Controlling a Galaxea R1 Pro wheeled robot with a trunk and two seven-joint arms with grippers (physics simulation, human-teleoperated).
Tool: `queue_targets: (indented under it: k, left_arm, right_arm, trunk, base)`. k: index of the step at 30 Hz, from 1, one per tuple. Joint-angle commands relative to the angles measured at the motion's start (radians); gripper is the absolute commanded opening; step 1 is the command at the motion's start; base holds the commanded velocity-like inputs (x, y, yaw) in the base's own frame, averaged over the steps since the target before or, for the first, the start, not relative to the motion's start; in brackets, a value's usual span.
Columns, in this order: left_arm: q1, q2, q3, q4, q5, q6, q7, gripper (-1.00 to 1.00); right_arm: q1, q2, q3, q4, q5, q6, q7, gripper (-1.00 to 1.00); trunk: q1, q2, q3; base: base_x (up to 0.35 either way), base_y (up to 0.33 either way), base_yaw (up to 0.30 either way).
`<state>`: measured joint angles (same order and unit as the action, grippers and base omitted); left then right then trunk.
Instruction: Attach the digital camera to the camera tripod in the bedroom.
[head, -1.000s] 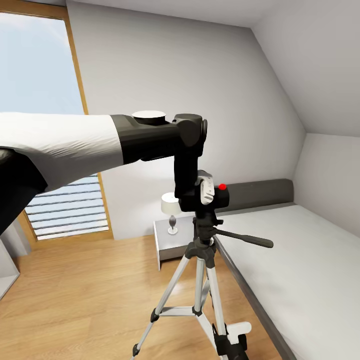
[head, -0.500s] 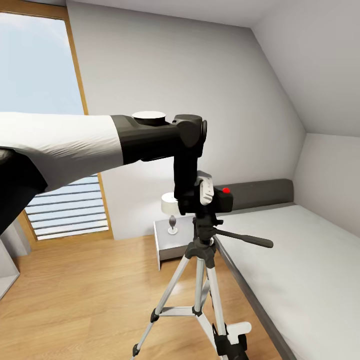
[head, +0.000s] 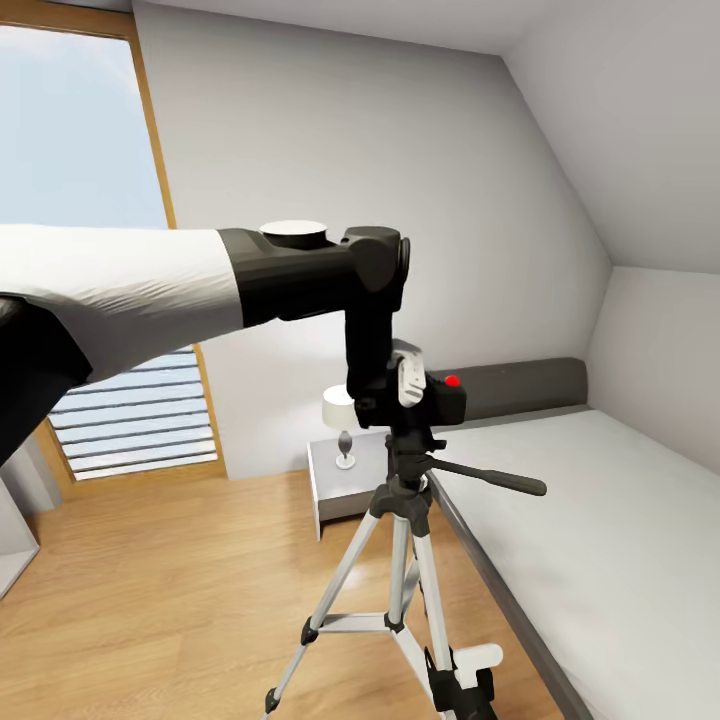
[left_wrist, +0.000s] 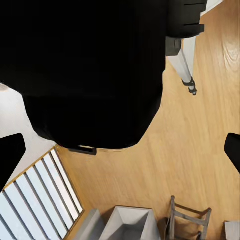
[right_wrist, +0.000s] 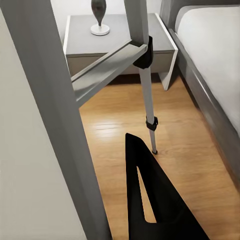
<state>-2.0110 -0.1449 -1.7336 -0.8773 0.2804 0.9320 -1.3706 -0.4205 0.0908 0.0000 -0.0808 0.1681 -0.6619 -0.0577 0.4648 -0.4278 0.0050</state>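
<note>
Camera seated on the tripod head, my left gripper at it.

In the bedroom, I had my left gripper (head: 405, 385) down on the digital camera (head: 440, 400), which sat on top of the camera tripod (head: 400, 560) beside the bed (head: 600, 520). Whether the fingers were clamped on it or slack I could not tell; the left wrist view was mostly black camera body. My right gripper (right_wrist: 150, 200) hung low by a tripod leg, its state equally unclear. My worry: if the mount had not caught, pulling away could drag the camera off, or nudge the tripod over.
</note>
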Motion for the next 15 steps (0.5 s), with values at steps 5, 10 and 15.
queue_targets:
  k: [5,10,15]
  left_arm:
    - [-0.001,0.022,0.066,0.0,0.005,0.01,-0.001,1.0]
    - [-0.004,0.055,0.158,0.001,0.002,0.01,-0.001,1.0]
    - [-0.004,0.104,0.185,0.003,0.002,0.01,-0.003,1.0]
  right_arm:
    - [0.0,0.0,-0.003,0.019,-0.012,0.008,-0.007,-1.0]
    - [0.0,0.0,-0.003,0.019,-0.012,0.008,-0.007,-1.0]
    - [0.0,0.0,-0.003,0.019,-0.012,0.008,-0.007,-1.0]
  trunk:
    - [0.001,0.0,-0.001]
    - [0.001,0.0,-0.001]
    - [0.001,0.0,-0.001]
  base:
    - [0.0,0.0,0.0]
    - [0.0,0.0,0.0]
    - [0.0,0.0,0.0]
